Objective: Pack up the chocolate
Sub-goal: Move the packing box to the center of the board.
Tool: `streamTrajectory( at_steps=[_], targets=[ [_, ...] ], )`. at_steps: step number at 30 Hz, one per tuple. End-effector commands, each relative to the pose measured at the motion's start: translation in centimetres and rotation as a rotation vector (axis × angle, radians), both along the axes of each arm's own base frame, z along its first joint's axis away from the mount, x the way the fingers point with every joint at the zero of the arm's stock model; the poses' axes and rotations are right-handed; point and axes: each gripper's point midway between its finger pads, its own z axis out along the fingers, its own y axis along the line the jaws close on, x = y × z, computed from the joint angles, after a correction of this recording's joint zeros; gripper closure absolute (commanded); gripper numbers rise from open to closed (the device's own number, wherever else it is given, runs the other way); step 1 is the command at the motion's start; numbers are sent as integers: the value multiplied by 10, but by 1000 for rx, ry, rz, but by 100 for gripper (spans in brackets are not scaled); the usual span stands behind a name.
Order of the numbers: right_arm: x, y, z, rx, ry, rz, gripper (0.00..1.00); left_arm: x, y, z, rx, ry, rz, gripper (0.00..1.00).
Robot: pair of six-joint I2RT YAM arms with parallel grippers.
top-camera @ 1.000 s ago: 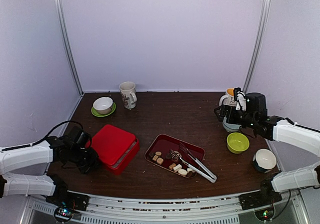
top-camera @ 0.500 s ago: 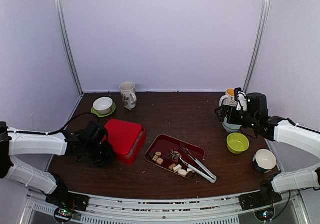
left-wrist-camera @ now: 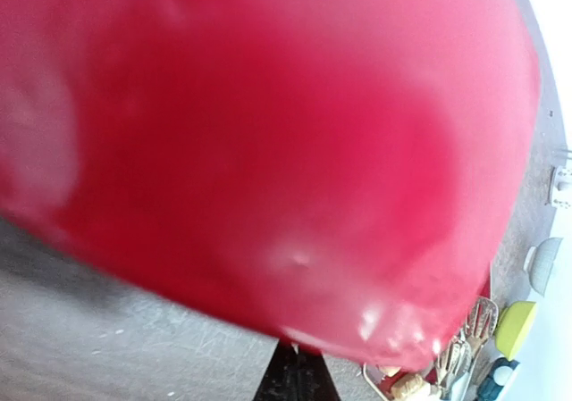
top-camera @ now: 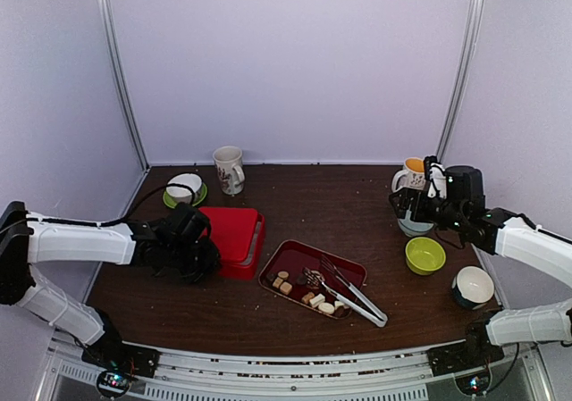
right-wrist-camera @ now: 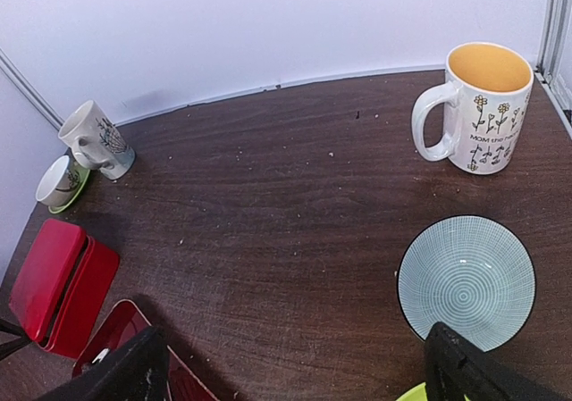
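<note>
Several small brown, tan and cream chocolate pieces (top-camera: 282,283) lie in a dark red tray (top-camera: 290,256) at mid table, and they also show in the left wrist view as chocolate (left-wrist-camera: 407,385). A red box (top-camera: 234,237) sits just left of the tray, lying flat on its base. It fills the left wrist view as a red blur (left-wrist-camera: 268,151). My left gripper (top-camera: 198,256) is shut, its black tip (left-wrist-camera: 295,379) against the box's lower left edge. My right gripper (right-wrist-camera: 299,374) hangs open by the blue-grey bowl at the back right, with nothing between its fingers (right-wrist-camera: 134,365).
Metal tongs (top-camera: 353,296) lie across the tray. A patterned mug (top-camera: 230,169) and a white bowl on a green saucer (top-camera: 185,189) stand at the back left. On the right are a yellow-lined mug (right-wrist-camera: 483,106), a blue-grey bowl (right-wrist-camera: 465,280), a lime bowl (top-camera: 424,254) and a white bowl (top-camera: 474,287).
My left arm has swept right and back, carrying the red box with it toward the tray and turning it. The right arm has barely moved.
</note>
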Motion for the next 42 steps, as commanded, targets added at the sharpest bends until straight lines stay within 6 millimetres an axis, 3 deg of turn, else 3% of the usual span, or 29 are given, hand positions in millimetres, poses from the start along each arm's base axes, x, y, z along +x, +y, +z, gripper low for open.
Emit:
streamTrajectory(
  at_steps=[1, 7, 11, 16, 20, 23, 24, 27, 29, 35, 38, 42],
  targets=[
    [2, 4, 4, 19, -13, 6, 0, 5, 17, 35, 105, -109, -18, 95],
    [7, 10, 5, 30, -8, 24, 0, -2, 17, 57, 172, -236, -238, 89],
    [9, 11, 8, 24, -12, 26, 0, -9, 13, 86, 131, -395, -354, 89],
    [12, 10, 11, 13, -18, 22, 0, -3, 33, 111, 179, -457, -404, 89],
    [13, 14, 13, 27, -17, 36, 0, 15, 52, 119, 182, -448, -440, 75],
    [13, 18, 13, 45, -10, 52, 0, 28, 69, 125, 207, -474, -426, 60],
    [13, 19, 13, 48, -9, 57, 0, 32, 76, 126, 206, -480, -413, 50],
    [15, 21, 13, 67, -11, 60, 0, 52, 90, 125, 185, -499, -374, 15],
    [16, 22, 11, 71, -8, 61, 0, 67, 96, 122, 186, -523, -355, 3],
    [16, 25, 12, 74, 0, 70, 0, 97, 93, 104, 157, -556, -372, 2],
    [17, 24, 12, 67, 6, 70, 0, 104, 84, 91, 134, -545, -428, 2],
    [16, 25, 11, 78, 7, 70, 0, 112, 87, 71, 159, -497, -423, 2]
  ],
)
